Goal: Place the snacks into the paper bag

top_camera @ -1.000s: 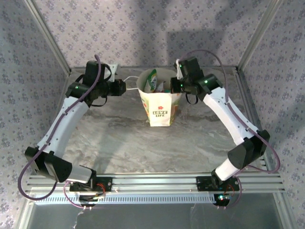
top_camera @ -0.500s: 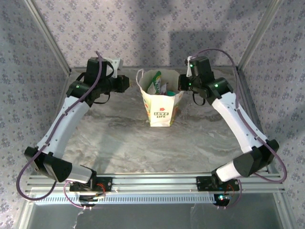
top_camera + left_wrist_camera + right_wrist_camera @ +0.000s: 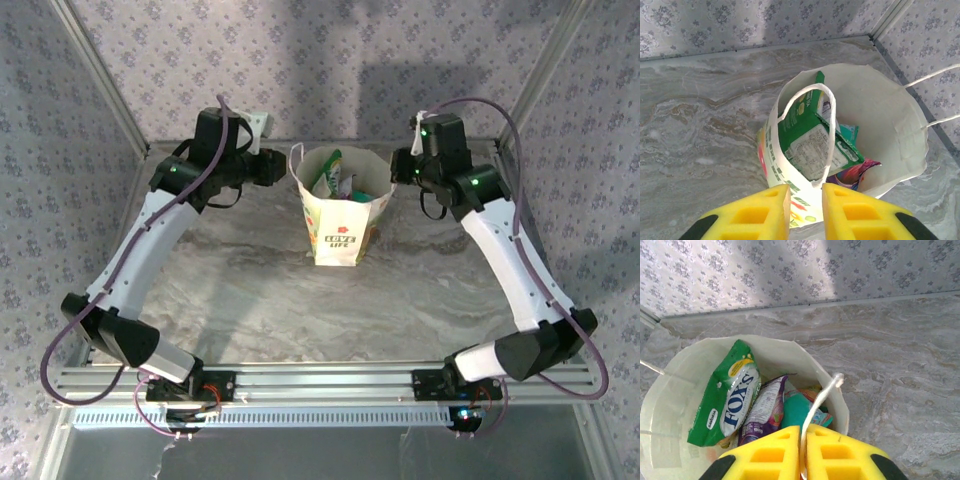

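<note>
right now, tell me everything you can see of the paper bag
The paper bag is small, white paper, with green print and LOVE LIFE lettering on its front. It stands upright on the marbled table, mouth spread wide, snacks inside, a green packet tallest. One cord handle runs into the narrow slit between the fingers of the right gripper; the other handle loops just beyond the parted fingers of the left gripper, apparently free.

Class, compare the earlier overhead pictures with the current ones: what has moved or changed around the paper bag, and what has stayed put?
The left gripper and right gripper both moved farther back, and the mouth of the paper bag spread wider. The left one's fingers have parted, apparently letting go of the left-side handle; the right one stays shut on the right-side handle. The bag stands in place, snacks inside.
</note>
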`<state>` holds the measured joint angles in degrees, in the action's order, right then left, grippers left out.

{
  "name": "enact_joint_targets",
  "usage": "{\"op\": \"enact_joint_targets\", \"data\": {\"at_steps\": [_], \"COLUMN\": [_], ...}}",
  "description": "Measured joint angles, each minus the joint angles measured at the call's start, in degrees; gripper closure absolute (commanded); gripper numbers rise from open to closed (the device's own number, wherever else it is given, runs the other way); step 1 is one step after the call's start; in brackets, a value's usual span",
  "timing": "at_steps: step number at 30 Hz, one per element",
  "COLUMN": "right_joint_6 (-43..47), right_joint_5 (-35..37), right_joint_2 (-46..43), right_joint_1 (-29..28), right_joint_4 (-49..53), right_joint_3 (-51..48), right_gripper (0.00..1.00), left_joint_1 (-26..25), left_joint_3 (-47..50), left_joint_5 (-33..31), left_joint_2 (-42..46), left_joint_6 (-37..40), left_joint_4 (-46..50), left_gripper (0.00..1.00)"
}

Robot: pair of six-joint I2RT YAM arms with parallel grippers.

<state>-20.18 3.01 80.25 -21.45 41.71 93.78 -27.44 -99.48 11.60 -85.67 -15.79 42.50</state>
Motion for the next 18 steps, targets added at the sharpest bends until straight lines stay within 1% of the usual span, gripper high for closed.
{"op": "enact_joint_targets", "data": {"at_steps": [2, 5, 7, 10, 11, 14, 18], "right_joint_6": [-0.3, -0.9, -1.2, -1.1, -1.0, -0.5, 0.2], "right_joint_5": [0.3, 0.7, 1.0, 1.3, 1.4, 2.1, 3.1], "right_joint_2": [-0.5, -0.7, -0.7, -1.2, -1.5, -2.5, -4.6], "right_joint_1": [0.7, 1.3, 1.5, 1.4, 1.4, 1.4, 1.4], "right_joint_4": [0.1, 0.8, 1.6, 2.5, 2.9, 3.6, 4.0], "right_joint_3": [-0.3, -0.4, -0.5, -0.9, -1.1, -1.4, -2.6], "right_gripper": [0.82, 0.69, 0.64, 0.53, 0.52, 0.43, 0.3], "left_joint_1": [-0.1, -0.3, -0.3, -0.3, -0.3, -0.3, -0.3], "left_joint_3": [-0.2, -0.3, -0.6, -0.6, -0.6, -0.6, -0.6], "left_joint_5": [-0.7, -2.4, -4.0, -7.2, -8.3, -10.9, -13.7], "left_joint_2": [0.0, 0.0, 0.0, 0.0, 0.0, 0.0, 0.2], "left_joint_6": [0.3, 0.8, 1.2, 2.3, 2.7, 3.8, 4.8], "left_joint_4": [0.6, 1.5, 2.4, 3.2, 3.4, 4.1, 4.3], "left_gripper": [0.72, 0.7, 0.68, 0.65, 0.64, 0.62, 0.57]}}
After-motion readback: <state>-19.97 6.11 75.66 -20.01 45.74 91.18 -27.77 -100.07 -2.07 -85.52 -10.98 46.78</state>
